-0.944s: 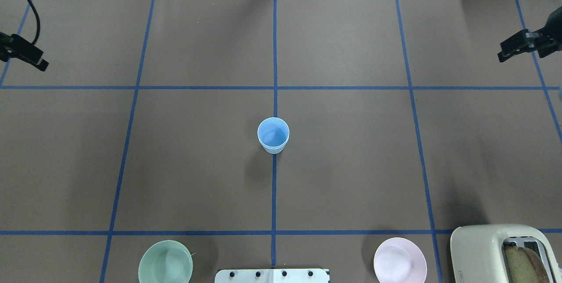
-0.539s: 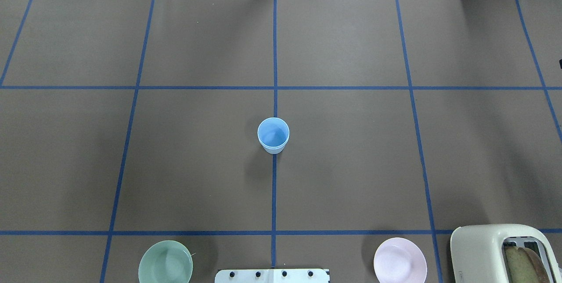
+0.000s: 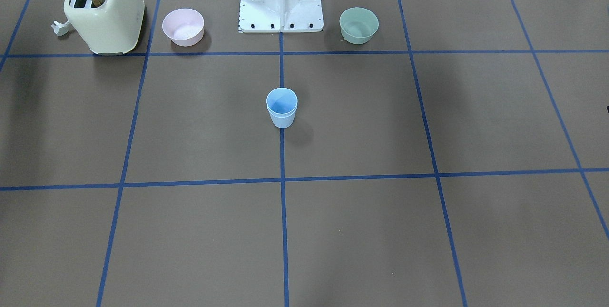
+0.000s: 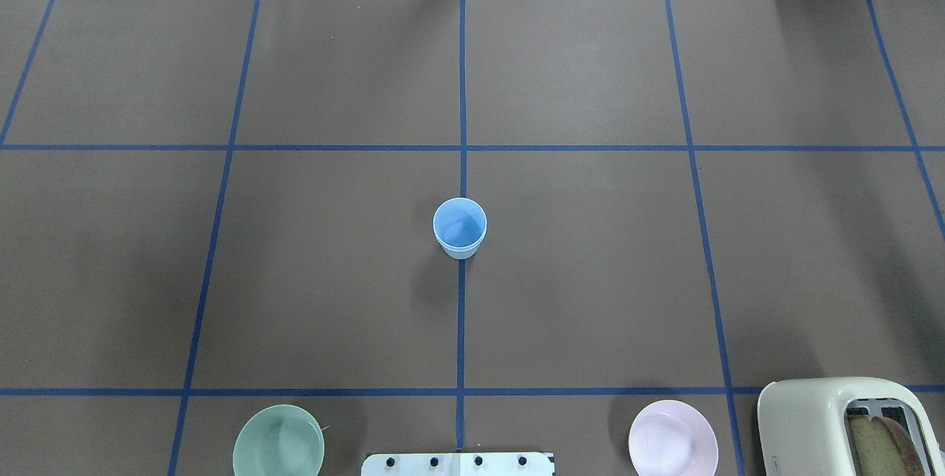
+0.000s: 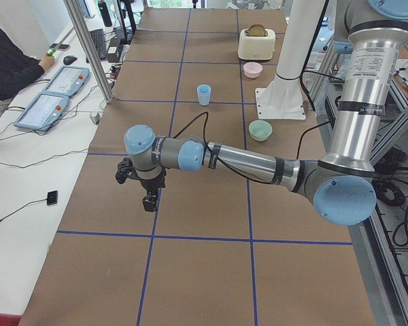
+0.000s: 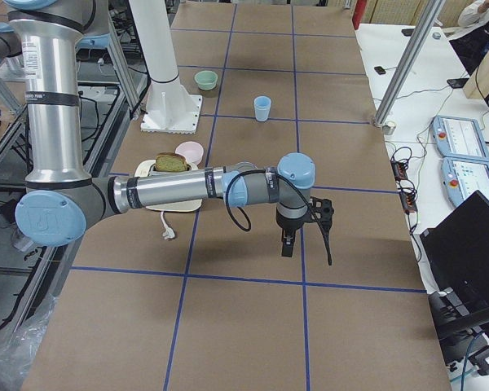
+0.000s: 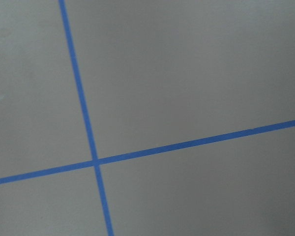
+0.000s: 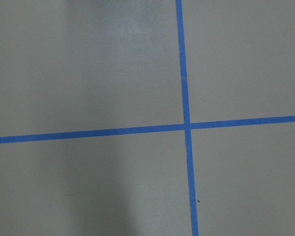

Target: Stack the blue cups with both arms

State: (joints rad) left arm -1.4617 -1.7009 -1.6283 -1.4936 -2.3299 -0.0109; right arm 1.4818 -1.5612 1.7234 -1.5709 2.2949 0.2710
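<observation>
At the centre of the table (image 4: 590,291), on the middle tape line (image 4: 461,328), I saw the blue cups (image 3: 282,107) nested upright, so I judged the stacking done; the left gripper (image 5: 149,202) and right gripper (image 6: 288,247) hung far off at either end, their jaws' opening impossible to tell.

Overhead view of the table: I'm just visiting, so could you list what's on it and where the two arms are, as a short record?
Blue cups: one upright stack on the centre tape line, one seemingly nested in the other.
Green bowl: left of the white base.
Pink bowl: right of the base.
Toaster: beside the pink bowl, bread in a slot.
Left gripper: over bare table, far from the cups; open or shut unclear.
Right gripper: likewise, at the opposite end.
</observation>
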